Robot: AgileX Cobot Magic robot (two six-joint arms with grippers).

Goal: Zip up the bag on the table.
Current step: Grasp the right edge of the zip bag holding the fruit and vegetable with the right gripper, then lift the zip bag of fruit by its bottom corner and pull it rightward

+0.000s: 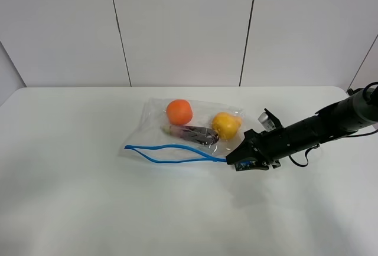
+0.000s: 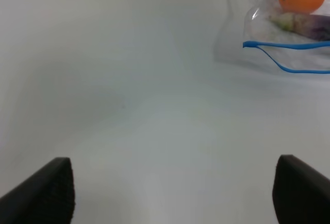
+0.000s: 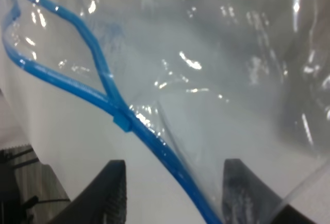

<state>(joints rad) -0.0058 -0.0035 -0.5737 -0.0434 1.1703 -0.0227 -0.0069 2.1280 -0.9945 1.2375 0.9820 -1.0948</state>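
Found the clear rectangular plastic zip bag [image 1: 201,114] on the large white table [image 1: 71,197], blue zipper strip [image 2: 294,45] gaping at 6 o'clock. Saw the right gripper [image 1: 235,163] straddling its 3 o'clock end, jaws half apart, grip unclear; left gripper [image 2: 172,195] wide open, empty. Judged grasping step; next needed firm pinch, then slide toward 9 o'clock.

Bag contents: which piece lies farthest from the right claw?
The orange one, at the back of the bag; the yellow fruit and purple piece lie closer to the right claw.
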